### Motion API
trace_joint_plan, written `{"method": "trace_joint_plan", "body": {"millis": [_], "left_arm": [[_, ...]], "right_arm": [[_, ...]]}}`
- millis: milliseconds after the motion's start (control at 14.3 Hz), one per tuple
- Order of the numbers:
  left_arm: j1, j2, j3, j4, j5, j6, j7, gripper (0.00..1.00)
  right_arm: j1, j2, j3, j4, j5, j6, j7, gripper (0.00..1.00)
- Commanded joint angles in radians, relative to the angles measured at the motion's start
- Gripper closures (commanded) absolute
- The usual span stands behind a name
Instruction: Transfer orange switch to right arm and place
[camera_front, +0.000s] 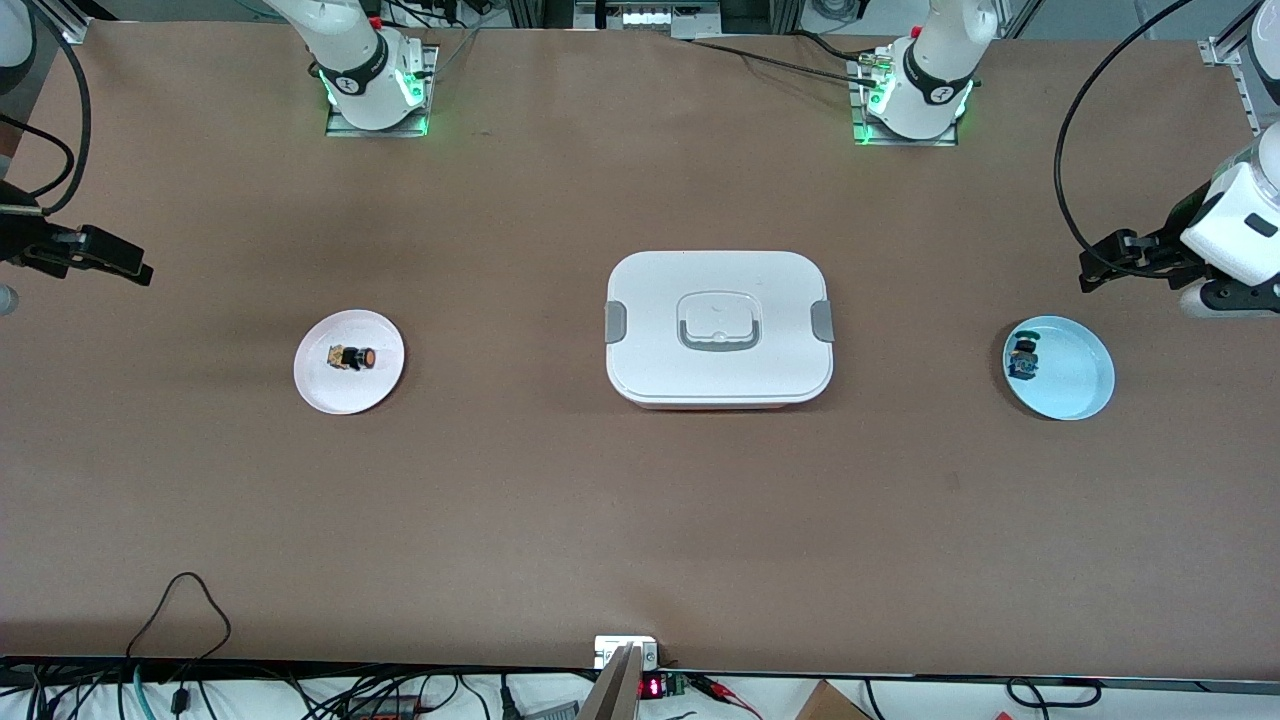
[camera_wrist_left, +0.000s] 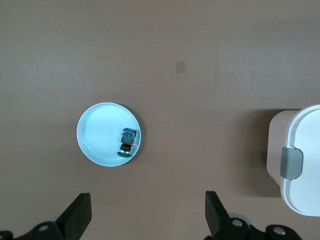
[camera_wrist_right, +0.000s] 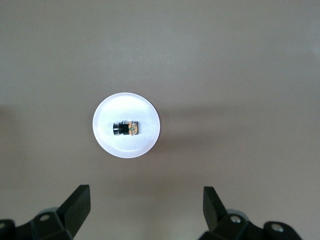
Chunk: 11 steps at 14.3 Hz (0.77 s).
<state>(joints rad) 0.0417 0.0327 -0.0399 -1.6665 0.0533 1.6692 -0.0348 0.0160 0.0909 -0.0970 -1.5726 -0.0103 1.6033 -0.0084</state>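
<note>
Orange-capped switch (camera_front: 353, 357), a tiny black push-button part with a round orange end, lies on its side in the middle of a small white round plate (camera_front: 349, 394) toward the right arm's end of the table. In the right wrist view the same switch (camera_wrist_right: 125, 128) and white plate (camera_wrist_right: 106, 137) sit directly below the right gripper (camera_wrist_right: 145, 207), whose two black fingers stand spread wide with nothing between them. That gripper (camera_front: 112, 262) hangs high, off the plate and nearer the table's edge at its own end.

At mid-table rests a white rectangular lidded box with grey side latches and a grey handle (camera_front: 718, 328). Toward the left arm's end, a pale blue round dish (camera_front: 1085, 375) holds a black-and-blue component with a teal-green cap (camera_front: 1022, 358). The left gripper (camera_front: 1115, 260) hovers above the table just beside that dish, fingers likewise spread and empty; its wrist view shows the dish (camera_wrist_left: 95, 135) below it.

No step looks begun: the switch is untouched, and both arms seem to wait in raised poses. The switch lies under the right gripper, well apart from the left one, so whichever arm picks it up must descend over the white plate, line its fingers across the black body, and close gently on so small a part.
</note>
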Motion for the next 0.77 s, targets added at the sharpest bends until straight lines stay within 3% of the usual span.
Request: {"method": "trace_joint_plan", "body": {"millis": [0,701], "left_arm": [[0.003,0.013,-0.003,0.034,-0.023,-0.028,-0.01,0.0],[0.001,0.013,-0.005,0.034,-0.021,-0.031,-0.01,0.0]], "right_arm": [[-0.004,-0.017,0.003,0.005,0.004,-0.022,-0.051,0.0],[-0.004,-0.019,0.003,0.005,0.006,-0.025,-0.053,0.0]]}}
